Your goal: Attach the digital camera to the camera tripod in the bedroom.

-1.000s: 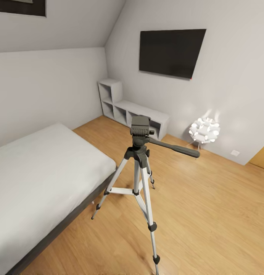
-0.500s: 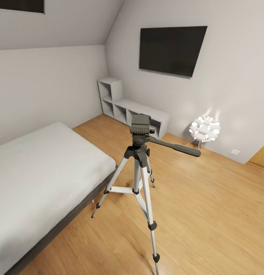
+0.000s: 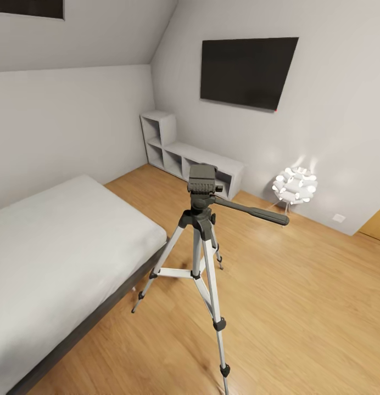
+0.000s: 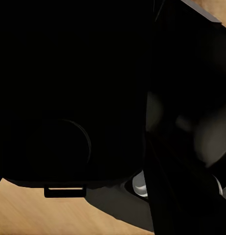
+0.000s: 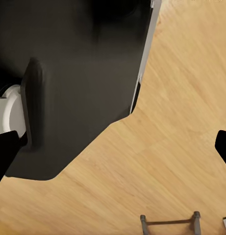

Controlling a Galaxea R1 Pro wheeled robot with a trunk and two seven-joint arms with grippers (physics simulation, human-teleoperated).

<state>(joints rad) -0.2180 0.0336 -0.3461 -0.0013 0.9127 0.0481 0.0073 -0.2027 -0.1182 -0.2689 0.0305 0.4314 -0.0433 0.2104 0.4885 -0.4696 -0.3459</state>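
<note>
The camera tripod (image 3: 202,230) stands on the wood floor straight ahead in the head view. Its silver legs are spread, and the black head (image 3: 202,181) on top is bare. The long pan handle (image 3: 256,213) points right. In the left wrist view a black body with a round lens outline, the digital camera (image 4: 63,142), sits very close, and my left gripper (image 4: 108,147) is shut on it. A dark finger (image 4: 191,112) rises beside it. My right gripper (image 5: 113,147) hangs open over the floor, its fingertips (image 5: 4,154) at the view's edges.
A grey bed with a white mattress (image 3: 58,241) lies left of the tripod. A white cube shelf (image 3: 179,156), a glowing white lamp (image 3: 294,185) and a wall TV (image 3: 245,71) line the far wall. My black base (image 5: 73,73) shows in the right wrist view.
The head view shifted slightly a second ago and has held still since. The tripod has not moved.
</note>
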